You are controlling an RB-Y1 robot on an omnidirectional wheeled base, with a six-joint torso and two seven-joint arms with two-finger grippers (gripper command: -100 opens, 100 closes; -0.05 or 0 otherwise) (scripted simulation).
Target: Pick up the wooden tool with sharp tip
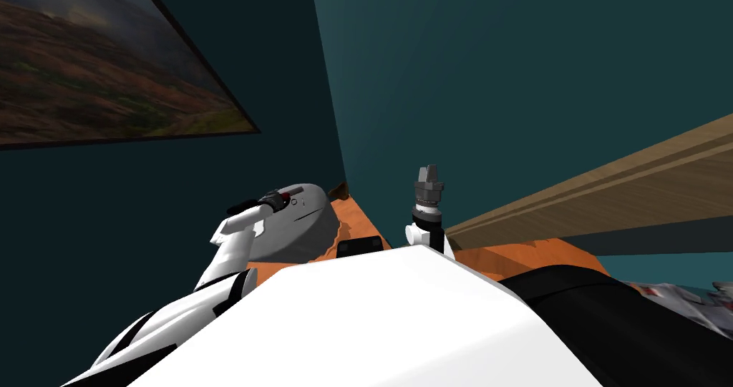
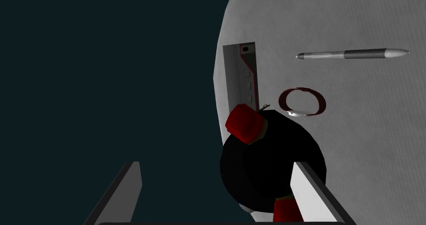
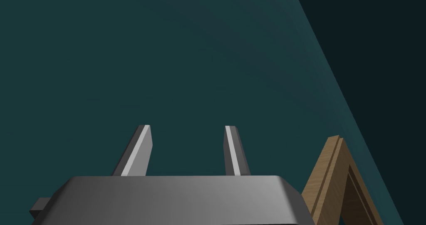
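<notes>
On the table [image 2: 374, 160] I see the tool [image 2: 353, 54], the ring [image 2: 321, 103] between it and a round thing [image 2: 270, 160], the box [image 2: 240, 77] at the edge.

Home room: framed landscape picture [image 1: 107, 68], teal walls [image 1: 501, 68].

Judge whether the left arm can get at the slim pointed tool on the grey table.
Probably yes: the left gripper is open and the pointed tool lies apart on the grey table, though a black round object sits between them.
</notes>
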